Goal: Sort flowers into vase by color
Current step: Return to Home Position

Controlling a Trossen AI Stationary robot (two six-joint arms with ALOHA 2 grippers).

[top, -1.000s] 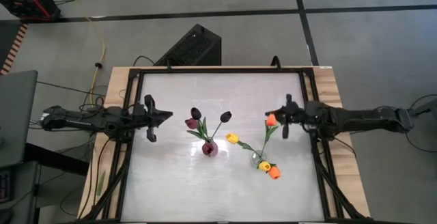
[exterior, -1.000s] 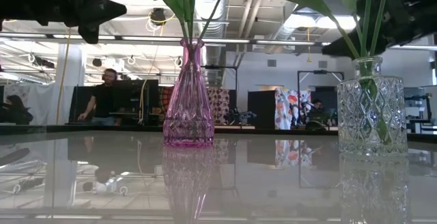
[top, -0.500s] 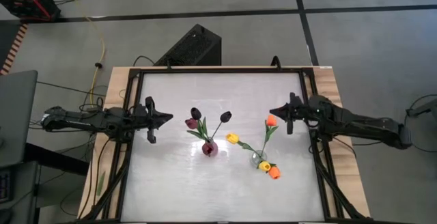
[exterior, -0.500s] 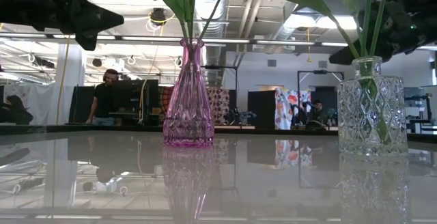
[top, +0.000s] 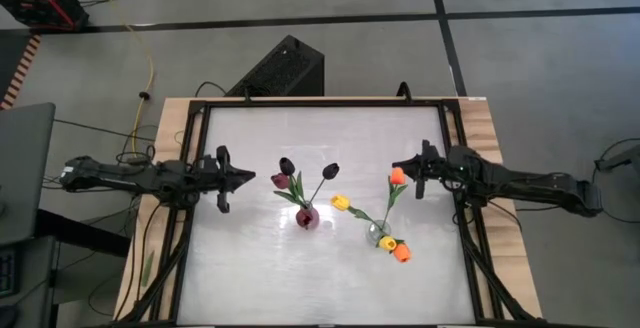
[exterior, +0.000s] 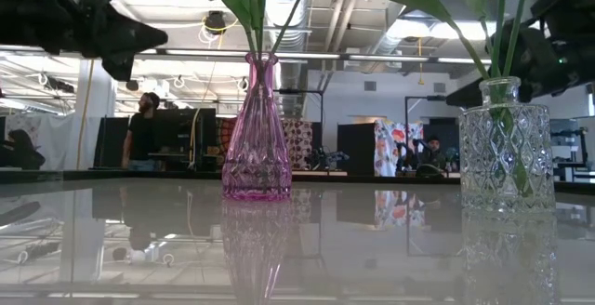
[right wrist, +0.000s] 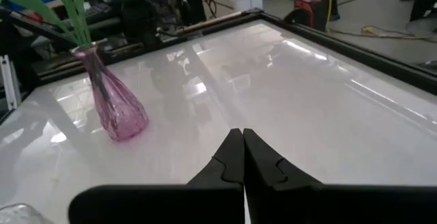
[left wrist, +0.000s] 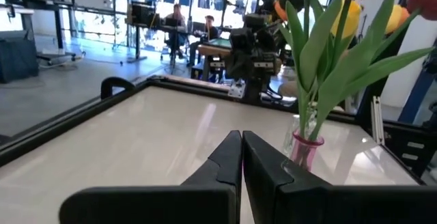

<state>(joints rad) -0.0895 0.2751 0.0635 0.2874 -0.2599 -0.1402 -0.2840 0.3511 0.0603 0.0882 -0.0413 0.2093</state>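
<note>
A purple glass vase (top: pixel 307 217) stands mid-table on its base and holds two near-black and two dark maroon tulips (top: pixel 287 166). To its right, a clear cut-glass vase (top: pixel 380 234) holds yellow tulips (top: pixel 341 203) and orange tulips (top: pixel 398 176). My left gripper (top: pixel 250 175) hovers shut to the left of the maroon heads. My right gripper (top: pixel 396 167) hovers shut just right of the upper orange head. The left wrist view shows the shut fingers (left wrist: pixel 242 142) facing the purple vase (left wrist: pixel 304 152). The right wrist view shows shut fingers (right wrist: pixel 242 138) over bare table, with the purple vase (right wrist: pixel 116 104) beyond.
The white glossy table top (top: pixel 330 133) is framed by a black rail (top: pixel 320 104). Bare surface lies at the far side and along the near edge (top: pixel 320 293). In the low view, a person (exterior: pixel 142 133) stands in the room behind the table.
In the low view both grippers have sunk a little. The right one has come down to the height of the clear vase's neck, and its forearm has swung slightly toward the near edge. Vases and flowers have not moved.
</note>
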